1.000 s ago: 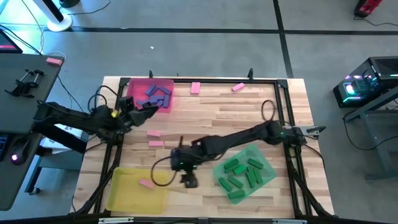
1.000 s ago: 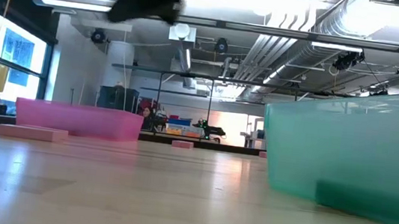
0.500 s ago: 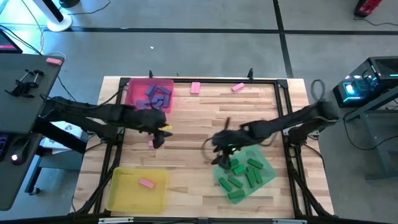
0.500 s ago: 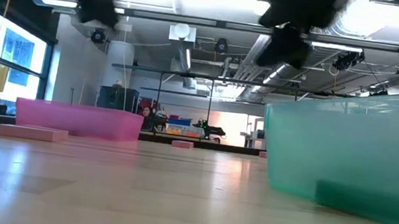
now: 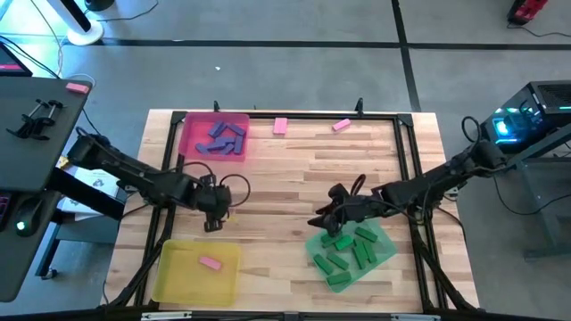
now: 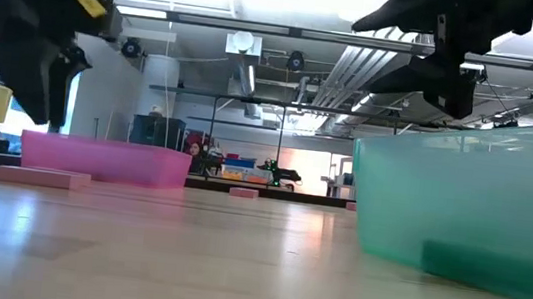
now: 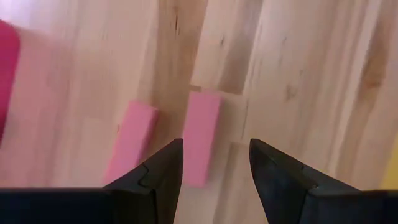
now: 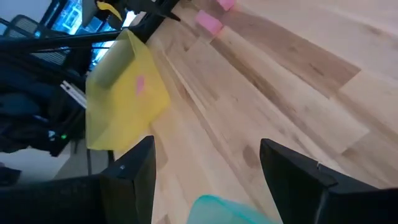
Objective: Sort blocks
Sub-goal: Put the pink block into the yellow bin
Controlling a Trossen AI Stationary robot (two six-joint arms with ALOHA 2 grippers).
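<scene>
Left end effector [image 5: 214, 217] hangs over the tabletop [image 5: 294, 169] near its left edge, fingers [image 7: 155, 177] apart w/ nothing between, above two pink blocks [image 7: 200, 137] lying side by side just beyond the tips. Right end effector [image 5: 323, 217] is at the green tray [image 5: 385, 250], on its edge toward the tabletop middle, fingers [image 8: 134, 174] spread, empty. Green blocks [image 5: 343, 250] lie in that tray, purple ones [image 5: 221, 138] in the pink tray [image 5: 189, 134] at the far left corner, one pink block [image 5: 210, 262] in the yellow tray [image 5: 178, 281] at the near left corner.
</scene>
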